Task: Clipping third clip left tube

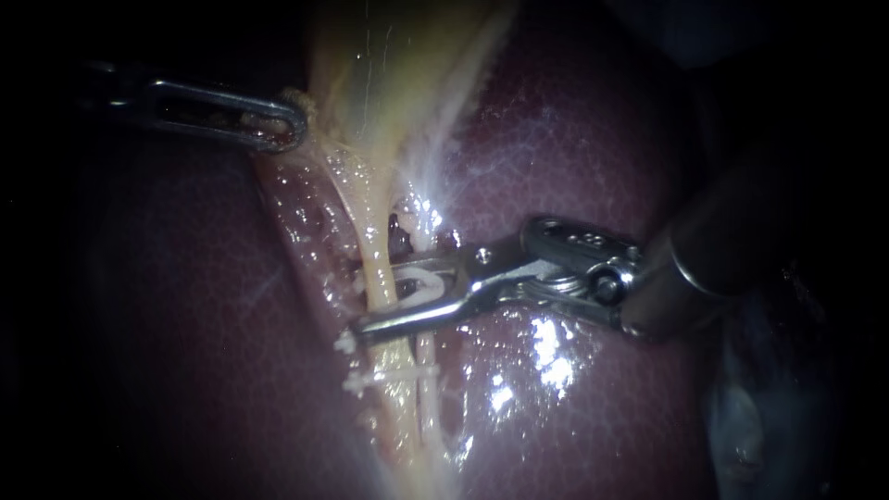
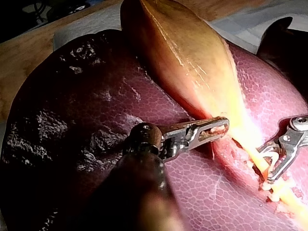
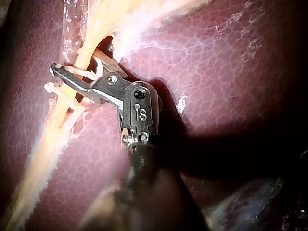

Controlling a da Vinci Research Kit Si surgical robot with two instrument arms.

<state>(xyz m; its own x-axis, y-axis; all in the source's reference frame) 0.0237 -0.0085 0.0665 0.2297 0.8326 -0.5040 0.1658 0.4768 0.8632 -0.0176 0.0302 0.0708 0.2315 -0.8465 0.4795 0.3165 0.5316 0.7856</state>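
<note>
Endoscope view first: closest to the camera is my right instrument. It comes in from the right over the dark red liver. Its 2 jaws are partly apart and hold a white clip between them. The left tube is thin and yellow. It runs through the gap, so 1 jaw sits on each side of it and the clip lies around it. Just below the jaws, 2 more clips sit across the tube, close together.

Farther back, my left instrument comes in from the left. Its jaws are pressed together and pinch the edge of the gallbladder. The gallbladder is pale yellow and gets thin where the tube starts. The 2 instruments are well apart. Left wrist view shows the same pinch at the thin end of the gallbladder.
</note>
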